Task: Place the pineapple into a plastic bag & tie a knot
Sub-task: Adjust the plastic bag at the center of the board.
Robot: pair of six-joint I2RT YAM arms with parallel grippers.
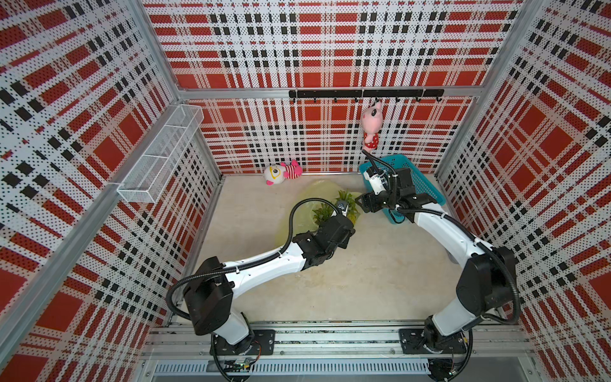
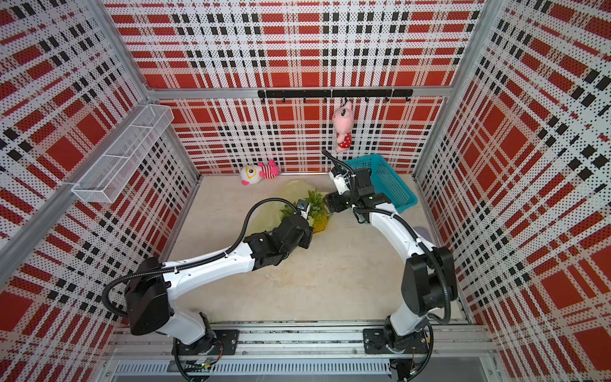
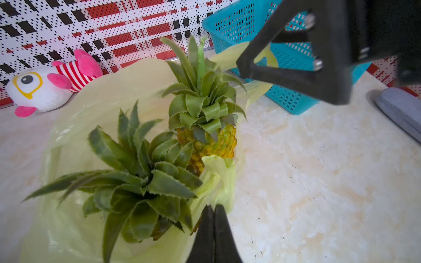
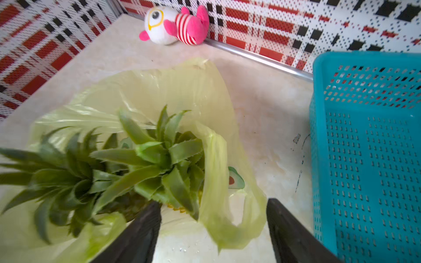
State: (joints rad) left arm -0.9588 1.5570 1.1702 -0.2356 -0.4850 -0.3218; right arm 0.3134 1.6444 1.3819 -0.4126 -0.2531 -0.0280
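Pinching one handle of the plastic bag in fully closed jaws, the left gripper holds it up beside the pineapple just ahead. The right gripper gapes around the other handle, seemingly readying the knot.

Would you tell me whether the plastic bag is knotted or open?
Open: the plastic bag is untied; its handle loop hangs loose beside the pineapple crowns.

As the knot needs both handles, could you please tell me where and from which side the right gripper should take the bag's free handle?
Probably the loop end of the free handle, coming from the teal basket side: it sticks out past the pineapple leaves as a narrow strip, and the right gripper stands open astride it.
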